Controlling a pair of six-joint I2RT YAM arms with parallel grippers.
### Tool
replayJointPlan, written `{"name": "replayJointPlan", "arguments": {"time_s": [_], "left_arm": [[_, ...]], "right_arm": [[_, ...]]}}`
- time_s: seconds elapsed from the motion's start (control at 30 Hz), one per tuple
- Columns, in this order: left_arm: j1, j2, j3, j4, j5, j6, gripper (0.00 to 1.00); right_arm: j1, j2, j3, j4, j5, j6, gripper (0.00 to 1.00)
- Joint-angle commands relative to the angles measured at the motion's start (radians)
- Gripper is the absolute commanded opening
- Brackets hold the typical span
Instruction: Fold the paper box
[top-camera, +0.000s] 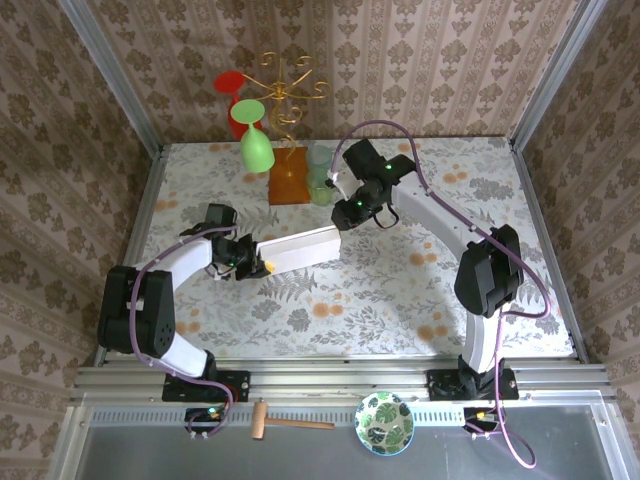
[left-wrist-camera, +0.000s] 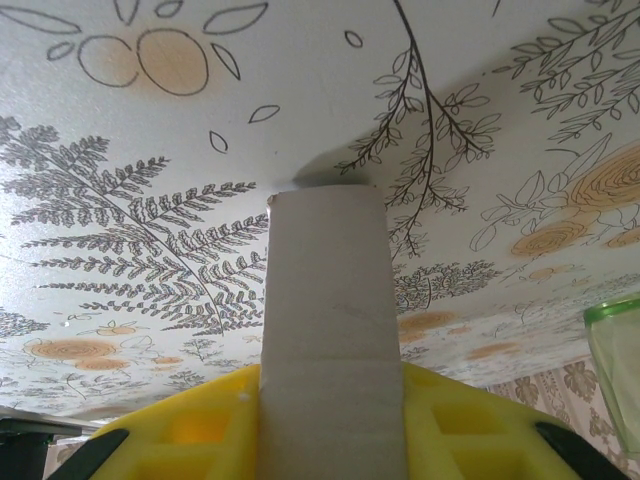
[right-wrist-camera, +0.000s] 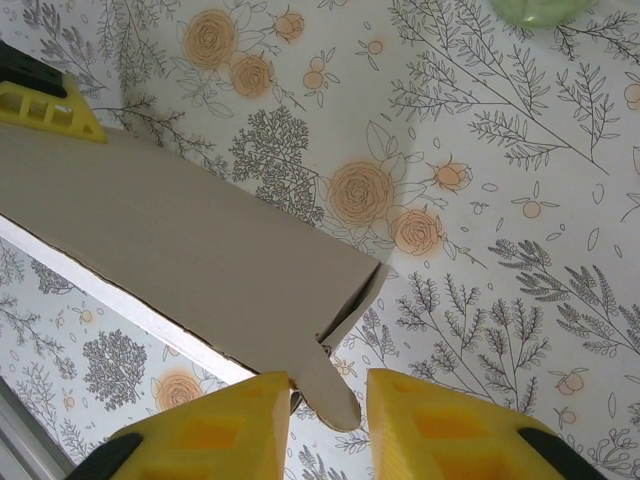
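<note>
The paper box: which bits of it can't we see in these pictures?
- Top view: the ends of the paper box are hidden under the left pincer and the right pincer.
- Left wrist view: its near end is cut off by the bottom edge.
- Right wrist view: its long part runs off the left edge.

Robot lab cell dressed up as a home. Aluminium frame posts (top-camera: 108, 75), base rail (top-camera: 340, 380) with left arm (top-camera: 150, 310) and right arm (top-camera: 487, 275) bolted on. Damask wallpaper walls (top-camera: 450, 60), floral-covered counter (top-camera: 380, 300), gold stemware rack (top-camera: 285, 95).
</note>
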Motion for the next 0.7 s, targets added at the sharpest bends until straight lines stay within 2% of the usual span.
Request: {"name": "replayJointPlan", "arguments": {"time_s": [0.0, 0.33, 0.67], "left_arm": [[0.009, 0.02, 0.008, -0.035, -0.047, 0.021, 0.1], [0.014, 0.024, 0.015, -0.049, -0.049, 0.034, 0.1], [0.016, 0.03, 0.027, -0.066, -0.048, 0.049, 0.1]], "right_arm": [[0.007, -0.007, -0.015, -0.024, 0.012, -0.025, 0.3], [0.007, -0.056, -0.1, 0.02, -0.014, -0.066, 0.29], [0.004, -0.126, -0.161, 0.085, -0.047, -0.073, 0.36]]}}
